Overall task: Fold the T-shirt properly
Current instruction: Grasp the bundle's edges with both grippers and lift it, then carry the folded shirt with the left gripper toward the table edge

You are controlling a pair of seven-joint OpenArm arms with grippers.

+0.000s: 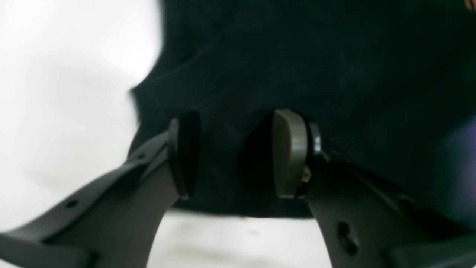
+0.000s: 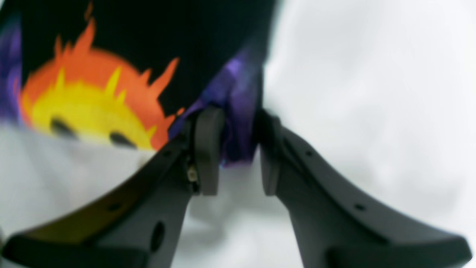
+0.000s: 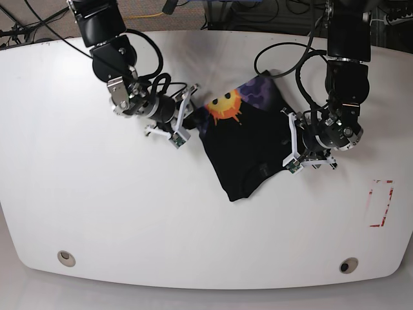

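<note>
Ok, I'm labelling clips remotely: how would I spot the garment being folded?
On the white oval table, look near the middle, between the two dark robot arms. The crumpled black cloth T-shirt lies there; its orange and yellow flaming sun print with purple patches marks it out.

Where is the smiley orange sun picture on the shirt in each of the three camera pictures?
Left wrist view: only a tiny orange bit of the sun print at the top right corner.
Right wrist view: big, at the left, beside the right hand.
Base view: near the top middle of the T-shirt, by the right hand.
Shared landmark: the black T-shirt on the white table.
</note>
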